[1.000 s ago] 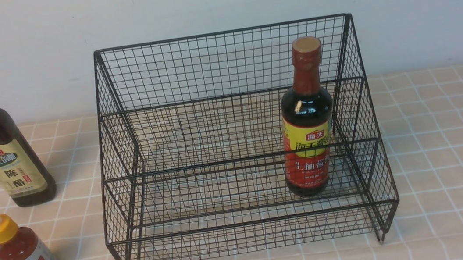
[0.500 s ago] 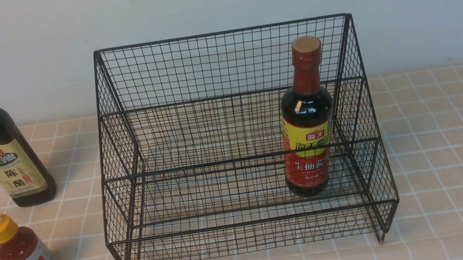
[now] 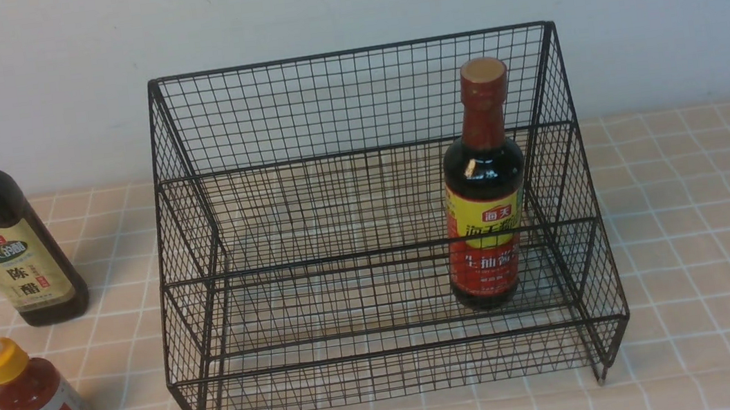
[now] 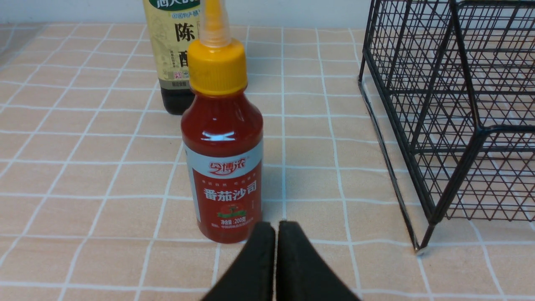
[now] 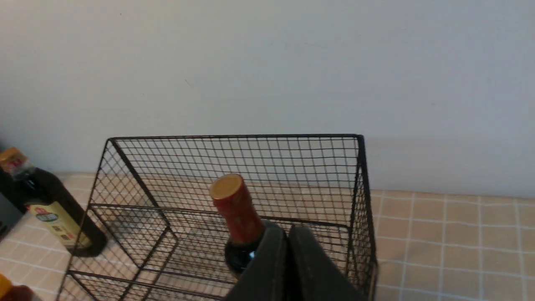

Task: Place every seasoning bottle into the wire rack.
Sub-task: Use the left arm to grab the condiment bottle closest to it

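The black wire rack (image 3: 368,232) stands mid-table in front of the wall. A tall dark seasoning bottle with a red neck (image 3: 483,190) stands upright inside it on the right. Left of the rack, on the table, stand a gold-capped dark bottle with a beige label (image 3: 0,236) and a small red yellow-capped squeeze bottle (image 3: 37,398). My left gripper (image 4: 276,225) is shut and empty, just short of the squeeze bottle (image 4: 223,146). My right gripper (image 5: 287,230) is shut and empty, above and short of the rack (image 5: 359,200), with the red-necked bottle (image 5: 236,217) showing behind its fingers. Neither gripper shows in the front view.
The table wears a peach checked cloth (image 3: 699,206) and backs onto a pale wall (image 3: 660,1). A rack foot (image 4: 420,248) stands on the cloth beside the squeeze bottle.
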You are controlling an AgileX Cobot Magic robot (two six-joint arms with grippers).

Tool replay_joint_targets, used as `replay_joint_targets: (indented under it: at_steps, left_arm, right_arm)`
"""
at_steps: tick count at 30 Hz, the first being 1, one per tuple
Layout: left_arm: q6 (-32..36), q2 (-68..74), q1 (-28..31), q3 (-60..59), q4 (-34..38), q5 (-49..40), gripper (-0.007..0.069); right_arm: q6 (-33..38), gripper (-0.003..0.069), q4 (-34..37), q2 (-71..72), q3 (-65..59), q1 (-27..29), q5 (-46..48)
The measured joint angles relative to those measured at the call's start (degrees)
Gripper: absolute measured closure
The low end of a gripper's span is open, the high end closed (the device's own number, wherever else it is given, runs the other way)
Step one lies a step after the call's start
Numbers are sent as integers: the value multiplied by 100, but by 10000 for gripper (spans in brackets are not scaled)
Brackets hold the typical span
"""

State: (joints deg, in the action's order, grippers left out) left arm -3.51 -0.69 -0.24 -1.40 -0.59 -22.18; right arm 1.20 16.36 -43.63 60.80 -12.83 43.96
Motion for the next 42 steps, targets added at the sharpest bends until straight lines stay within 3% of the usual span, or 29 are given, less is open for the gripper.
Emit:
replay_joint_targets:
  at_steps: [7,12,15,20,26,31,42]
  left_arm:
    - [0,0,0,0,0,0,631]
    - [0,0,0,0,0,0,631]
    - [0,0,0,0,0,0,631]
    - [0,0,0,0,0,0,631]
    - [0,0,0,0,0,0,631]
    - [0,0,0,0,0,0,631]
    - [0,0,0,0,-5,0,631]
  right_arm:
    - [365,673,-940,-29,-124,-33,-500]
    - [394,673,-1499,400,-1038,482,-1492]
    - [394,673,-1606,1045,-2390,1014,-2383]
    - [394,673,-1688,2082,-4386,1442,-2879]
    - [311,673,-1674,3437,-6137,1523,-2745]
    - [162,673,-1727,4350,-6220,1523,-2341]
    - [136,673,-1733,4429,-6215,1527,-2329]
